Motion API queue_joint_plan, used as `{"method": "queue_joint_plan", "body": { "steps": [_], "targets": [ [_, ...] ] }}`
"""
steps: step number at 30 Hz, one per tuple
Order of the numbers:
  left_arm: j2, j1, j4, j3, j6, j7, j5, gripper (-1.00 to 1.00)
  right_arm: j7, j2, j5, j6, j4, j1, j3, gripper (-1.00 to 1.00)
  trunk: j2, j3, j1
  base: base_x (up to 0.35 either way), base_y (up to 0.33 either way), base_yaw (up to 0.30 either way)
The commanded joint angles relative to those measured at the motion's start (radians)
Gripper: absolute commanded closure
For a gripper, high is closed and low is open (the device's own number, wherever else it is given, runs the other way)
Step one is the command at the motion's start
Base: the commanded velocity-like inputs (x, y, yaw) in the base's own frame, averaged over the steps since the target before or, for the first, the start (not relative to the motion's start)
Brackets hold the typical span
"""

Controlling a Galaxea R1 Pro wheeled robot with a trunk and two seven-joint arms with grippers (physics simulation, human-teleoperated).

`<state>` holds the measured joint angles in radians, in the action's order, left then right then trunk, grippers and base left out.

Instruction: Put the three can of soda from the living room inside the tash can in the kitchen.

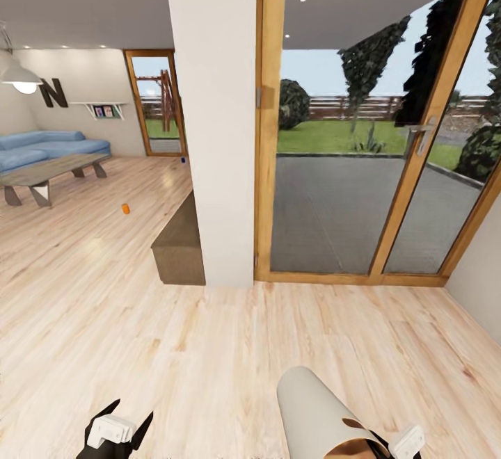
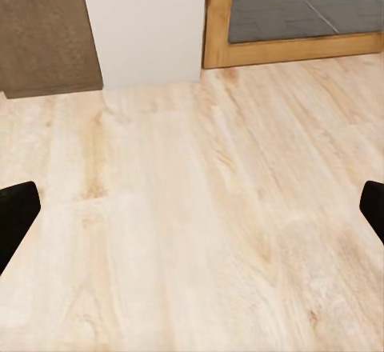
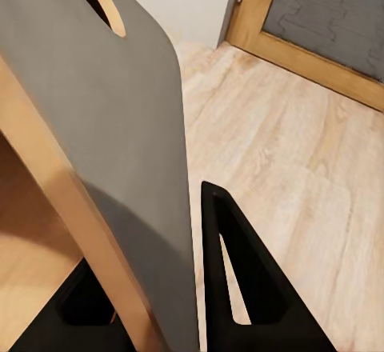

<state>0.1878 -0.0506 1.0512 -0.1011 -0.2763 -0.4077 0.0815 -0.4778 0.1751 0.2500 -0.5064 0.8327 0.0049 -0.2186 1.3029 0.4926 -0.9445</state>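
The tash can (image 1: 311, 403), grey outside and tan inside, lies tilted at the bottom of the head view. My right gripper (image 3: 164, 240) is shut on its rim, with one black finger (image 3: 240, 288) against the grey outer wall (image 3: 120, 112). The oval handle hole (image 3: 102, 4) shows near the rim. An orange can of soda (image 1: 125, 208) stands on the pale wood floor of the living room, far ahead on the left. A tiny dark blue can (image 1: 182, 160) sits by the far door. My left gripper (image 2: 192, 212) hangs open over bare floor.
A white pillar (image 1: 212, 118) stands straight ahead with a brown bench (image 1: 179, 247) at its left foot. Wood-framed glass doors (image 1: 410, 167) fill the right. Blue sofa (image 1: 49, 147), coffee table (image 1: 52, 170) and letter N (image 1: 53, 92) lie far left.
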Motion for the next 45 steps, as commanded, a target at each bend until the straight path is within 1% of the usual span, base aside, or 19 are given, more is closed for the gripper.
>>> {"method": "queue_joint_plan", "body": {
  "steps": [1, 7, 12, 33, 38, 45],
  "targets": [
    [0.000, 0.000, 0.000, 0.000, -0.001, 0.000, 0.000, -1.00, -0.006, 0.000, -0.013, 0.002, 0.002, 0.000, -0.001, 1.00, 0.000, 0.001, 0.000, 0.000, 0.000, 0.018],
    [0.000, 0.000, 0.001, 0.000, -0.004, 0.001, 0.001, -1.00, -0.005, -0.003, -0.012, 0.002, 0.002, 0.000, -0.001, 1.00, 0.000, 0.002, 0.000, 0.000, 0.000, 0.047],
    [0.000, 0.000, 0.000, 0.000, -0.006, 0.001, 0.000, -1.00, -0.005, -0.010, -0.010, 0.002, 0.002, 0.000, -0.001, 1.00, 0.000, 0.002, 0.000, 0.000, 0.000, 0.165],
    [0.000, 0.000, -0.002, -0.001, -0.006, 0.001, 0.000, -1.00, -0.005, -0.013, -0.006, 0.002, 0.000, 0.000, 0.001, 1.00, 0.000, 0.002, 0.000, 0.004, 0.000, 0.240],
    [0.000, 0.000, -0.002, -0.002, -0.006, 0.001, 0.000, -1.00, -0.005, -0.013, -0.006, 0.002, 0.000, 0.000, 0.002, 1.00, 0.000, 0.002, 0.000, 0.161, 0.000, 0.245],
    [0.000, 0.000, -0.002, -0.001, -0.005, 0.001, 0.000, -1.00, -0.005, -0.013, -0.006, 0.002, 0.000, 0.000, 0.004, 1.00, 0.000, 0.003, 0.000, 0.300, 0.022, 0.245]
  ]
}}
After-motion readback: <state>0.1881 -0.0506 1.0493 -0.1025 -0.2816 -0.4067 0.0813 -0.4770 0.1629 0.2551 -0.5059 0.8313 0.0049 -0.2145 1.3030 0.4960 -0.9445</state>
